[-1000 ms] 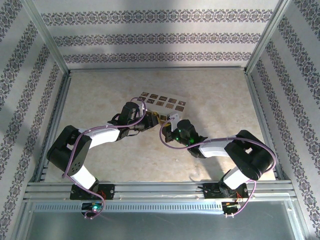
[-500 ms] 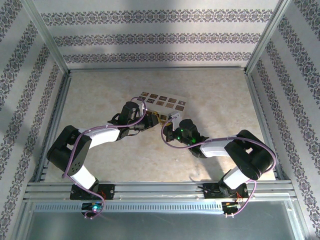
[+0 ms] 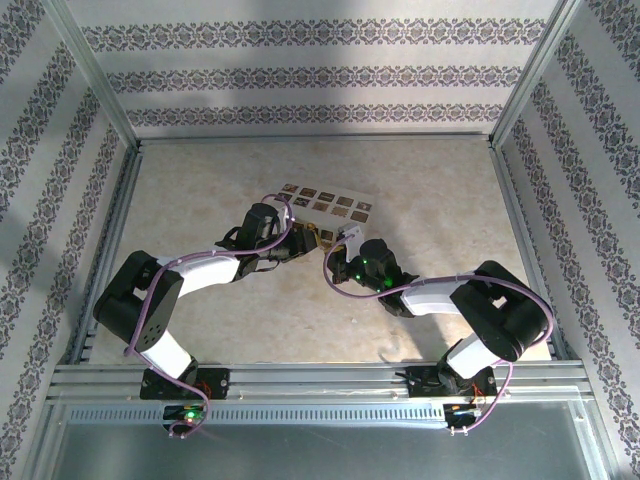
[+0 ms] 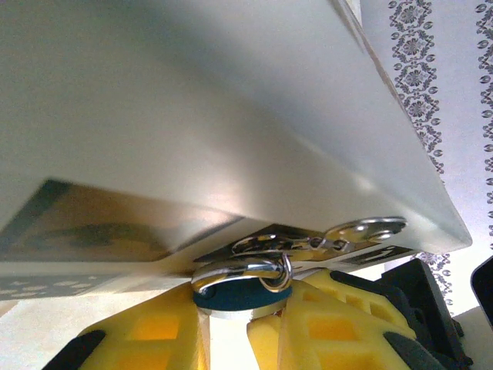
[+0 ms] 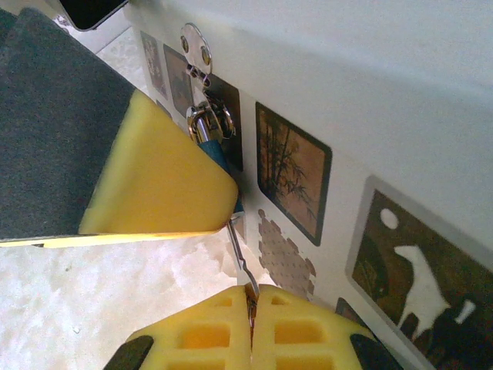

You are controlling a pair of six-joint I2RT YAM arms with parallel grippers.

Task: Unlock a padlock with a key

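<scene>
Yellow foam pads of the left gripper (image 4: 231,320) are clamped on the blue body of the padlock (image 4: 241,297). The padlock hangs at six o'clock in the left wrist view, just under the lower edge of the cream box (image 4: 192,116). Its shackle (image 4: 231,271) passes through a silvery hasp (image 4: 362,229) fixed to that box. The right gripper (image 5: 253,307) has its pads pressed together on the key (image 5: 239,258). The key is a thin sliver pointing toward twelve o'clock in the right wrist view, and it reaches the foot of the padlock. Whether its tip has entered the keyway cannot be told.

The step in hand appears to be insertion. The next move would call for a short push along the key's own line and then a wrist twist, with the left arm holding the body steady.

Side room is scant. The box face with its dark tiles (image 5: 293,177) lies just beside the key at three o'clock, and the left arm's pad (image 5: 162,185) is close at nine o'clock. Open table (image 3: 420,200) lies toward six o'clock behind the right gripper, so backing straight out looks the safest retreat.
</scene>
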